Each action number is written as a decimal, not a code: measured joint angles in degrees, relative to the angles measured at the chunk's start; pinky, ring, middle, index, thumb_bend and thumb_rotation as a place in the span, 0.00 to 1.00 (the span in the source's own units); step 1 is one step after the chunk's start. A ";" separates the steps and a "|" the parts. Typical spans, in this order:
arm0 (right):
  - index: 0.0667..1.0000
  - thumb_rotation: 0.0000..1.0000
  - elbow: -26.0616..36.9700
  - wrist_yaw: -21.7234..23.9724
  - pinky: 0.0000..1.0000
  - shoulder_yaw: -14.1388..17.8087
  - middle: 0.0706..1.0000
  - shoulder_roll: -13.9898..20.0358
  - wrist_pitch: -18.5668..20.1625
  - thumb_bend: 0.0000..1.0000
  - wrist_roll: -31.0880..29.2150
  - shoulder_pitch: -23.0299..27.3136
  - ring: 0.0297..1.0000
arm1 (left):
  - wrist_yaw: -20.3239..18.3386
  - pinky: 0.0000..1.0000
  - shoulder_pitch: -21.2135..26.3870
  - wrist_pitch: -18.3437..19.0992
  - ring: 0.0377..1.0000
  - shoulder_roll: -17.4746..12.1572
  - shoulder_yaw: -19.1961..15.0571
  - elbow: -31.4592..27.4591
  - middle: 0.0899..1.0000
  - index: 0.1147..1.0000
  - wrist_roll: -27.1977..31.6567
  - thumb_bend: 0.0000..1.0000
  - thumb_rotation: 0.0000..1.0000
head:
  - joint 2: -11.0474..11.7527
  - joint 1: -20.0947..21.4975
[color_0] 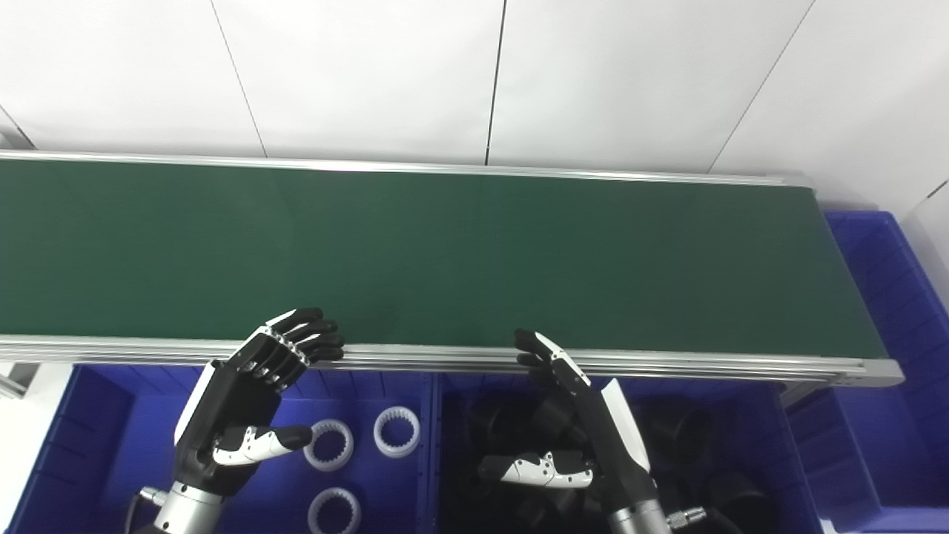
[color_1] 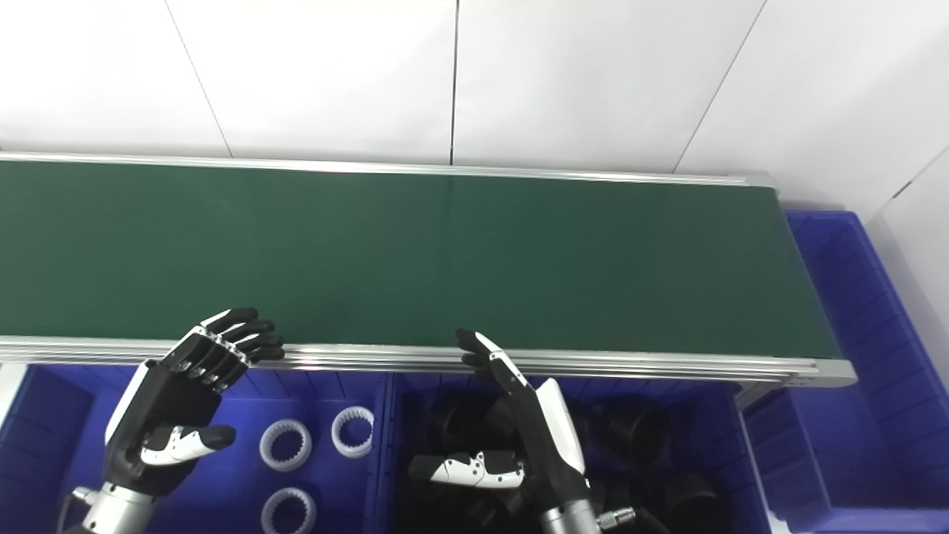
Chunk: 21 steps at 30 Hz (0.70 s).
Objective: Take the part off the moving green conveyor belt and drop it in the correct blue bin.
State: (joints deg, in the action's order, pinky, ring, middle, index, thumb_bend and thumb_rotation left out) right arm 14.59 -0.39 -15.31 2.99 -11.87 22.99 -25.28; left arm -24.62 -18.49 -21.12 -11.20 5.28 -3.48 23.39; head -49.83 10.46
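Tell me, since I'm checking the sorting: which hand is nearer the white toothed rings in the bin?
Left. The left hand hangs open just beside the white toothed rings, above their bin; the right hand hangs open over the neighbouring bin of black parts.

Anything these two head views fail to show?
- Black parts in the middle blue bin: dark, blending together, partly behind the right hand; count unclear.
- Green conveyor belt: left end cut off by both frames.
- Far-right blue bin: partly out of frame.

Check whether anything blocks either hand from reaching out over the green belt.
Nothing visible does. The left hand and right hand wait open above the blue bins, fingertips at the belt rail; no part shows yet.
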 measured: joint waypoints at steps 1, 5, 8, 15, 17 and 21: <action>0.87 0.39 0.06 0.00 0.78 0.00 0.84 0.02 0.06 0.95 -0.04 -0.01 0.81 | 0.16 0.70 -0.09 -0.17 0.74 0.12 -0.10 -0.04 0.75 0.75 -1.01 0.94 0.26 | 0.00 0.00; 0.87 0.38 0.59 0.26 0.78 0.01 0.85 0.21 0.61 0.94 -0.35 -0.03 0.81 | 1.46 0.71 -0.67 -1.60 0.76 1.02 -0.61 -1.03 0.77 0.75 -5.04 0.92 0.23 | -0.70 -1.31; 0.87 0.37 1.31 1.24 0.78 0.03 0.85 0.45 1.05 0.93 -1.01 0.00 0.82 | 2.21 0.72 -0.85 -2.08 0.77 1.73 -0.86 -1.25 0.78 0.76 -6.72 0.92 0.20 | -1.41 -2.20; 0.88 0.39 2.34 2.63 0.77 0.59 0.86 1.32 3.25 0.95 -2.25 0.57 0.82 | 4.15 0.76 -0.88 -1.88 0.80 2.50 -0.61 -3.70 0.81 0.80 -11.74 0.93 0.21 | -4.22 -5.89; 0.88 0.39 2.98 2.87 0.77 0.82 0.86 1.52 3.68 0.96 -2.25 0.69 0.82 | 4.81 0.76 -0.84 -1.72 0.80 2.52 -0.38 -4.38 0.81 0.80 -13.77 0.93 0.21 | -4.39 -6.15; 0.88 0.35 3.60 3.44 0.78 1.00 0.86 1.76 3.76 0.99 -3.01 0.97 0.83 | 5.47 0.73 -0.82 -1.65 0.79 2.59 0.09 -5.39 0.81 0.81 -16.99 0.94 0.19 | -4.48 -6.15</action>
State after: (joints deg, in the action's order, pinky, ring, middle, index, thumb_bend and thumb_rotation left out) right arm 18.20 3.04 -14.32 4.75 -8.11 19.98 -24.31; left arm -19.14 -19.31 -22.77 -8.61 5.37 -8.86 6.40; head -54.32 4.31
